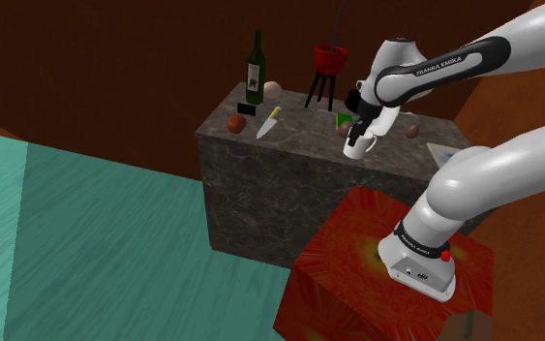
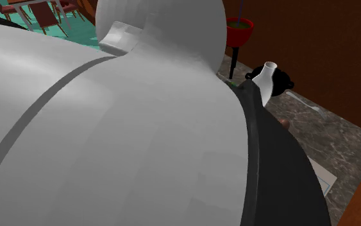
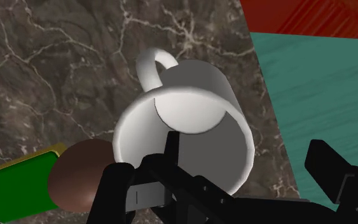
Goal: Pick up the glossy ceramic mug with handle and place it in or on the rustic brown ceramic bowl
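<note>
Closest to the wrist camera, the black tool is closed on the wall of the white mug, one finger inside its rim and one outside. Tilted, its handle away from the tool, the mug hangs over the dark marble counter, partly covering a brown ball beside a flat green object. Right of centre in the shoulder view, mug and tool sit above the counter's near edge, up-left of the red stand.

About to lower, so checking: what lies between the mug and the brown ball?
Nothing. In the wrist view the white mug overlaps the brown ball with no object between them; a green item lies beside the ball.
</note>
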Motion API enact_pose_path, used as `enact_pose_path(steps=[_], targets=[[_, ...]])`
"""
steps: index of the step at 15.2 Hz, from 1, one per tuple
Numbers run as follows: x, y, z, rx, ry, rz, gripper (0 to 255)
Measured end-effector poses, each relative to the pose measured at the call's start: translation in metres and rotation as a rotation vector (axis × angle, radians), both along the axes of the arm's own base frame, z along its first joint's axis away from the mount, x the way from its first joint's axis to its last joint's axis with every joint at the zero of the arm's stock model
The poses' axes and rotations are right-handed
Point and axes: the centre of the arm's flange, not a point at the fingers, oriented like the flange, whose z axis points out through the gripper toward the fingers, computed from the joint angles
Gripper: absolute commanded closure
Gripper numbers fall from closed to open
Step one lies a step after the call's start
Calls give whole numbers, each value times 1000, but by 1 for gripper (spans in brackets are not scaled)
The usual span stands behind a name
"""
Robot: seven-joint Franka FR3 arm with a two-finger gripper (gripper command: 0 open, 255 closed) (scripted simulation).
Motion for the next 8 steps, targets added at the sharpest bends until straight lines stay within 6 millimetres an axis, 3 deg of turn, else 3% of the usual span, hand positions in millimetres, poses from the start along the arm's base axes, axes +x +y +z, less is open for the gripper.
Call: enact_pose_path(steps=[3,8], targets=[[0,-1,-11,0,0,0,0],[0,-1,-13,0,-1,0,0]])
